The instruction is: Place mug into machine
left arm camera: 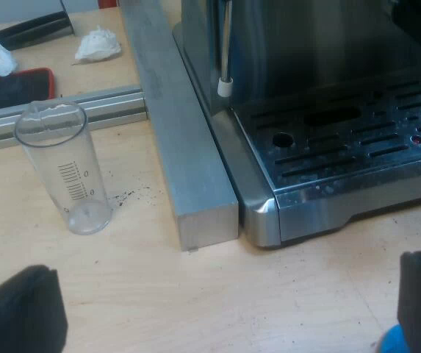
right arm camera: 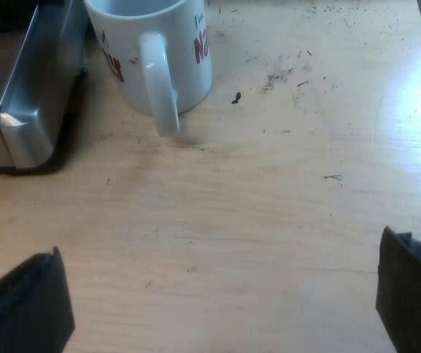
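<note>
White mug (right arm camera: pixel 184 62) upright, just beside machine (right arm camera: pixel 37 95)

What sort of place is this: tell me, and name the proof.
Probably a coffee-making workbench: a stainless-steel espresso machine, a clear graduated measuring glass and a white ceramic mug with red lettering stand on a pale wooden tabletop.

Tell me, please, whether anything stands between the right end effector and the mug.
Nothing visible does. Only tabletop lies between the open right end effector and the mug, which stands beside a corner of the espresso machine, its handle toward the end effector.
</note>
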You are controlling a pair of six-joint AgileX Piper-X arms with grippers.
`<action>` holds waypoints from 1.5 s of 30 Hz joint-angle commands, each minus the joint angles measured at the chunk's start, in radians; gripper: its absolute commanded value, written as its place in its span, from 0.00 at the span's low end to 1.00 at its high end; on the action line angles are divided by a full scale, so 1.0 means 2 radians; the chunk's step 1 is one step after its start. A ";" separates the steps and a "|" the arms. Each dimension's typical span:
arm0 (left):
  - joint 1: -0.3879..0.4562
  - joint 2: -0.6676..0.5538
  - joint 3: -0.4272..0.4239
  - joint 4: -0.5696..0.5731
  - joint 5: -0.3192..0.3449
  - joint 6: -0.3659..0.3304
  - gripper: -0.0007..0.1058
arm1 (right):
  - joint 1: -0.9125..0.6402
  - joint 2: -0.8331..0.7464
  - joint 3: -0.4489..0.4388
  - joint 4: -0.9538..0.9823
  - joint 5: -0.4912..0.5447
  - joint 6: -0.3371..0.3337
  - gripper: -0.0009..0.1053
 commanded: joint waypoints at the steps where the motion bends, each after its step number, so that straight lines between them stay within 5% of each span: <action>1: -0.003 -0.066 -0.001 -0.009 -0.002 -0.001 0.88 | -0.002 -0.023 -0.002 -0.002 -0.002 -0.001 0.81; 12: -0.004 -0.005 -0.004 -0.027 0.133 -0.026 0.88 | -0.002 0.039 -0.046 -0.001 -0.002 -0.028 0.81; 22: -0.103 0.057 0.009 -0.120 0.206 -0.012 0.88 | -0.002 0.145 -0.062 -0.002 -0.023 -0.027 0.81; 32: -0.145 0.081 0.101 -0.268 0.216 -0.012 0.88 | -0.002 0.187 -0.042 -0.054 -0.072 -0.051 0.81; 40: -0.145 0.085 0.147 -0.302 0.216 -0.012 0.88 | -0.002 0.187 -0.001 -0.128 -0.083 -0.052 0.81; 45: -0.145 0.107 0.149 -0.308 0.216 -0.012 0.88 | -0.002 0.187 0.067 -0.233 -0.101 -0.050 0.81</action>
